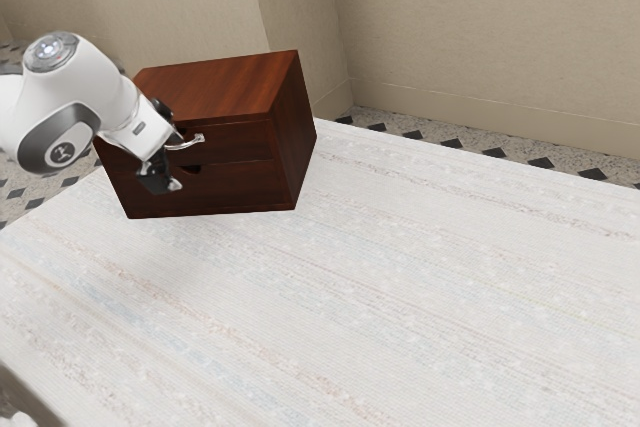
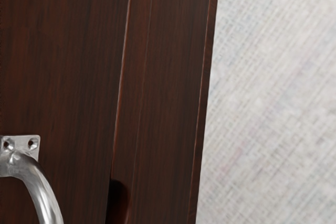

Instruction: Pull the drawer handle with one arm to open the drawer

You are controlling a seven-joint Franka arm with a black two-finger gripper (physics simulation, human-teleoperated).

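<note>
A dark brown wooden drawer box (image 1: 225, 132) stands at the far left of the pale table (image 1: 400, 287). A seam splits its front into an upper and a lower panel, and both sit flush with the box. A curved silver handle (image 1: 187, 141) sticks out from the upper panel. My gripper (image 1: 166, 169) is right at that handle, its black tip just below the bar and close to the front face. In the wrist view the handle (image 2: 26, 174) with its screwed mounting plate lies just under my hand, against the dark wood front (image 2: 79, 77).
The white arm (image 1: 70, 107) comes in from the exterior view's left, in front of the box. A small dark notch (image 1: 190, 169) marks the lower panel. Beige walls and a tiled floor (image 1: 480, 147) lie behind the table.
</note>
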